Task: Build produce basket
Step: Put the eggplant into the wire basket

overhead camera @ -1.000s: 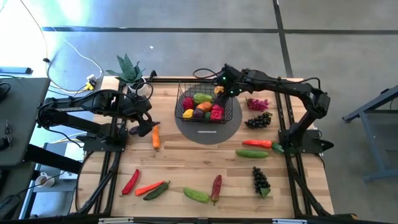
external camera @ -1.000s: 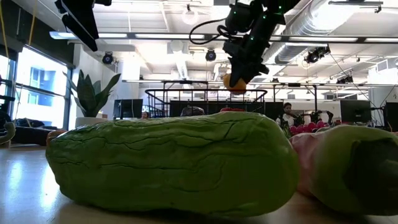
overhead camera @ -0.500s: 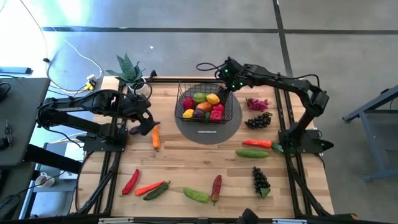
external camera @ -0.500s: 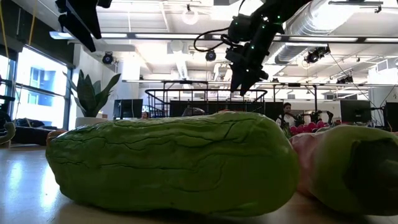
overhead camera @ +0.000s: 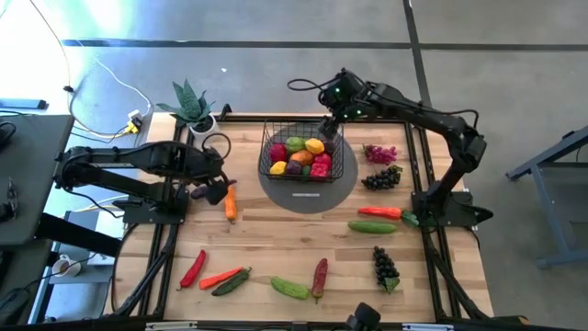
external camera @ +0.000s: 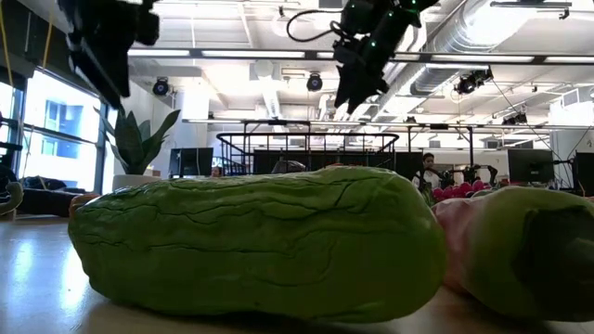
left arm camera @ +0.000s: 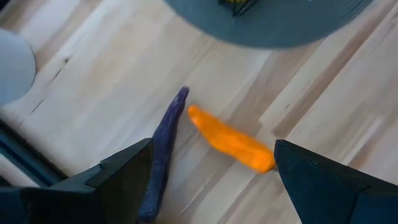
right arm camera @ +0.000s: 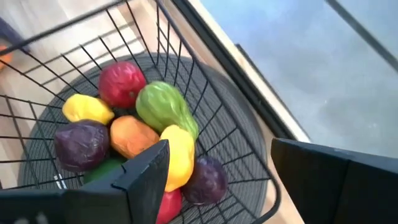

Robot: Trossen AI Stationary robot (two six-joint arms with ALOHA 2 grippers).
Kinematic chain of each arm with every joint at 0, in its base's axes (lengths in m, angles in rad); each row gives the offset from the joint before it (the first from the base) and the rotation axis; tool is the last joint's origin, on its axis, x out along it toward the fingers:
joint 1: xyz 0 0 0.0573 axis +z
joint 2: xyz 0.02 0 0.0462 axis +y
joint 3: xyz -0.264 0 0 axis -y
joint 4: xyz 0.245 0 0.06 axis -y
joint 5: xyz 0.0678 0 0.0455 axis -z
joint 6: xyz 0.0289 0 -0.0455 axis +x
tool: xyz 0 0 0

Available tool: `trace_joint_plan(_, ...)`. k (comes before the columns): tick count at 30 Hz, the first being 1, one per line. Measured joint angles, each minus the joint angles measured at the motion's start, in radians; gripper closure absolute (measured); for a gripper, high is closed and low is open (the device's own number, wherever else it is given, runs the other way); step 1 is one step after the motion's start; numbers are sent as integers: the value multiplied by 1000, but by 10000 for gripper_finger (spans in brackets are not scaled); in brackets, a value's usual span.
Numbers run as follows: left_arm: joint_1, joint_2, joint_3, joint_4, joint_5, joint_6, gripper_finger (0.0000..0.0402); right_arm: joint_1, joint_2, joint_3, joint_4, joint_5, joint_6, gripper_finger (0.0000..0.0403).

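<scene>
The right tool [overhead camera: 331, 126] hangs spread and empty right above the basket [overhead camera: 276, 164], while the left tool [overhead camera: 219, 187], spread too, has the carrot [overhead camera: 230, 202] just under it, so I'd drop straight down and pinch it mid-length.

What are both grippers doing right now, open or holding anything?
Left gripper: open, empty, above the orange carrot.
Right gripper: open, empty, above the basket.

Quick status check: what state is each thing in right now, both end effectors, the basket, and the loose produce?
Right end effector: open, empty, above the basket's far right corner.
Left end effector: open, empty, over the orange carrot and purple chilli.
Basket: upright on the grey mat, partly filled.
Yellow pepper: lying in basket.
</scene>
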Motion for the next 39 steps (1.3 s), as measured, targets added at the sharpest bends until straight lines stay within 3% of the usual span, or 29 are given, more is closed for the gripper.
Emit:
trace_joint_plan(12,153,40,-173,-2,58,91,78,0,0,48,-29,0,-43,139)
trace_joint_plan(23,279,242,-176,20,39,255,78,0,0,48,-34,0,-2,139)
trace_joint_plan(32,288,394,-176,27,80,418,78,0,0,48,-40,0,31,139)
trace_joint_plan(39,300,463,-176,48,87,451,78,1,0,47,-48,0,58,139)
